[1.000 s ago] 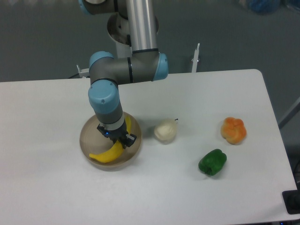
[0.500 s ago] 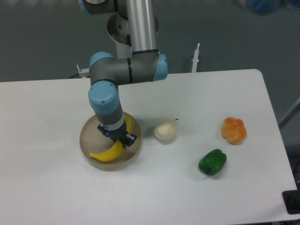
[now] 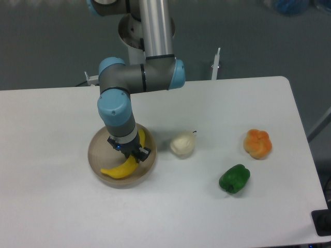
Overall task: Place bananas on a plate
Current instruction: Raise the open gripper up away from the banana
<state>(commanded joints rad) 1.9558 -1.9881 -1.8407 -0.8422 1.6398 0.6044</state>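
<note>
Now placing: claw [image 3: 132,153] clenched on banana [image 3: 123,167] low over plate [image 3: 98,150]; next move likely calls for release, then lift.

UR5e arm [image 3: 139,77]: grey tube links with light blue joint caps, reaching down from the upper middle of the view, elbow section lying level, wrist [image 3: 116,116] pointing steeply downward. Gripper [image 3: 129,153]: black, two-finger, hanging low at the wrist's end, tilting slightly toward the right. Finger spacing: largely hiding under the wrist housing; whether parted or closed cannot be told.
</note>
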